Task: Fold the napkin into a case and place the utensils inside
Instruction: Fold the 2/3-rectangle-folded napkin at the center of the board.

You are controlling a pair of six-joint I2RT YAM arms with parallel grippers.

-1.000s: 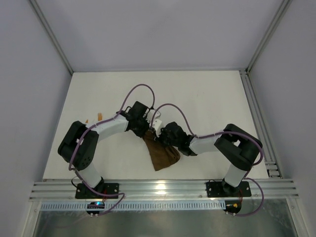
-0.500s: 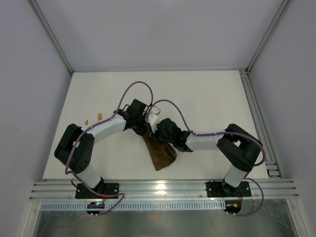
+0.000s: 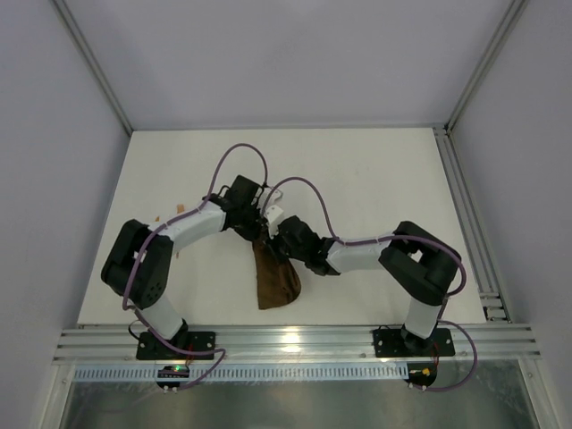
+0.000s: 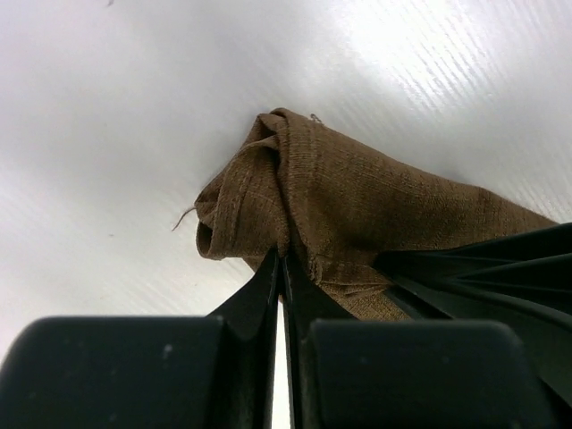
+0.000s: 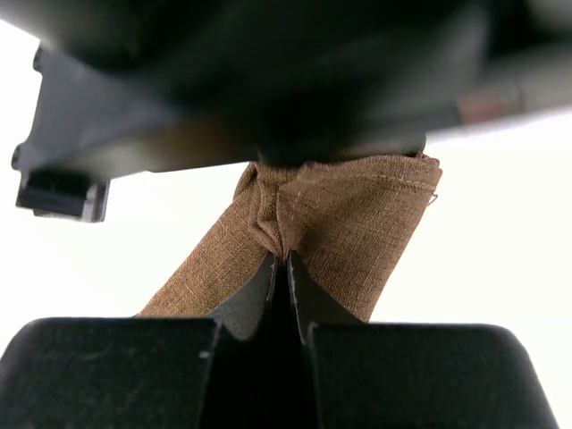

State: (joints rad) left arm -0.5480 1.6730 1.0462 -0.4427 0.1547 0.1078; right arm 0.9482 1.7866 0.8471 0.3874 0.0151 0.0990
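napkin (image 3: 273,279) on table (image 3: 384,179), left fingers (image 4: 259,292) and right fingers (image 5: 257,301) at far end, utensils (image 3: 181,209) leftward

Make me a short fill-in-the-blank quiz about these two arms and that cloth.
The cloth is dark ___. The left gripper and the right gripper are both clamped ___ on it. The small orange utensils lie on the robot's ___ side, outside the cloth.
Missing words: brown; shut; left.

No text, label, brand, number or sign can be read in any view — neither from overhead nor from either wrist.
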